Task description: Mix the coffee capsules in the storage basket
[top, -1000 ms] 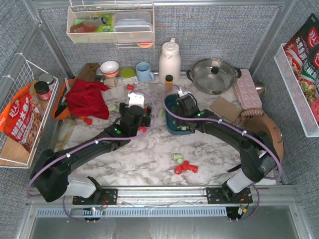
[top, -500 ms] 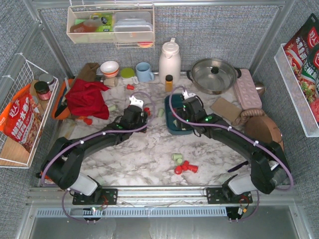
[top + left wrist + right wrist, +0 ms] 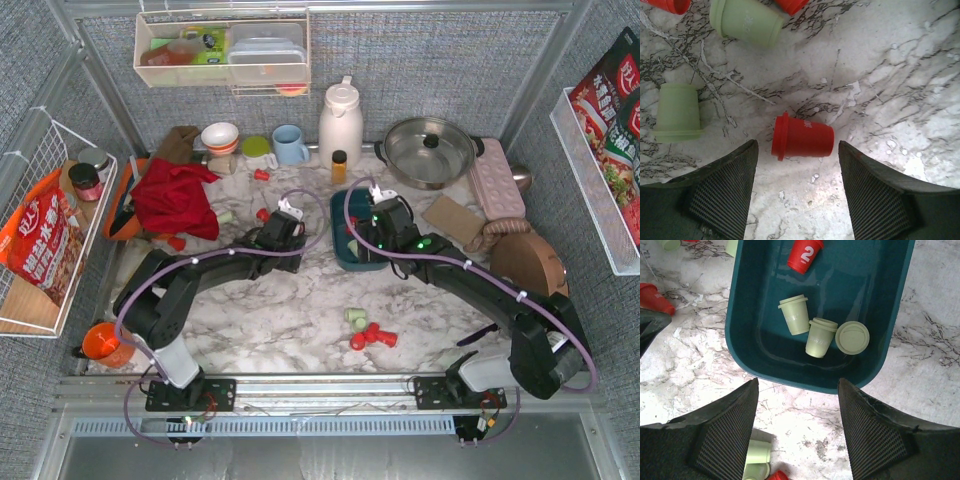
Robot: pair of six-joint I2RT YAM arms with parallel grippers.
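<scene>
Overhead view faces down — wrist views hang close above the same table (image 3: 300, 300).

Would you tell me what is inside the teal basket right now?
The teal basket holds three pale green capsules and one red capsule marked 2. Its far end lies outside the wrist view, and the right arm hides part from above.

Setup was basically a little booth: a white marble-look table (image 3: 300, 300) with dark veins, boxed in by grey fabric-textured walls at the far (image 3: 420, 60), left (image 3: 30, 60) and right (image 3: 600, 330) sides. A clear bin (image 3: 220, 13) hung on the far wall, a white wire basket (image 3: 75, 137) on the left, a white rack (image 3: 585, 180) on the right. A metal rail (image 3: 320, 385) ran along the near edge. Lighting was flat and even.
</scene>
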